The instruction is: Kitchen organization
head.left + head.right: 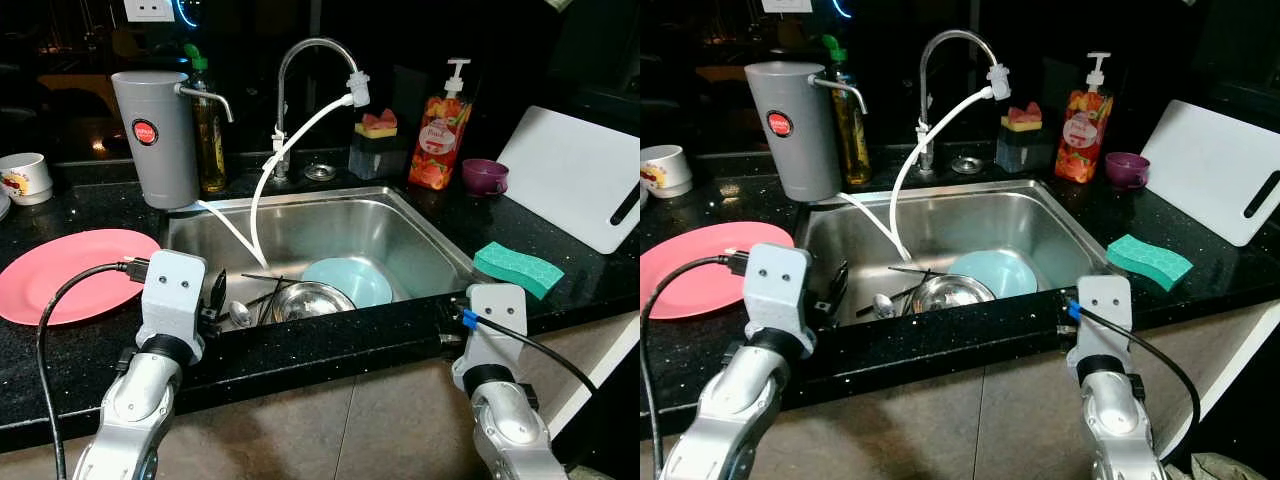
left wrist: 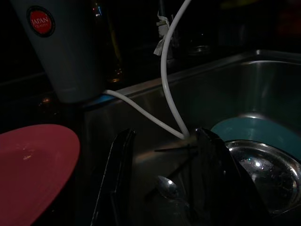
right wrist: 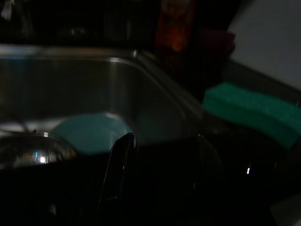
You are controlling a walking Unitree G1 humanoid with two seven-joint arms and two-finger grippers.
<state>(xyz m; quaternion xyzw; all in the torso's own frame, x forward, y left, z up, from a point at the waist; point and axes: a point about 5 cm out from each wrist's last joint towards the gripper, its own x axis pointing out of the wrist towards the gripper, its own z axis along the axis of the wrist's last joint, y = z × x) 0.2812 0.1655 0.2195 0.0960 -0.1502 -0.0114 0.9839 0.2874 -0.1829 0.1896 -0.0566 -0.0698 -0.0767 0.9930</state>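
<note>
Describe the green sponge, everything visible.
The sponge is a teal-green block with curved, wavy long sides and a flat top, looking like soft foam. It lies flat on the black counter just right of the sink, near the counter's front edge, set at a slant. The white cutting board leans behind it, apart from it. Nothing grips or rests on it; the right gripper is below and in front of it.

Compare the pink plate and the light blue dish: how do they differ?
The pink plate lies on the black counter left of the sink; the light blue dish sits inside the sink. The pink plate is bare and fully exposed; the light blue dish is partly covered by a steel bowl. The plate looks flatter, the dish deeper. Both are round.
</note>
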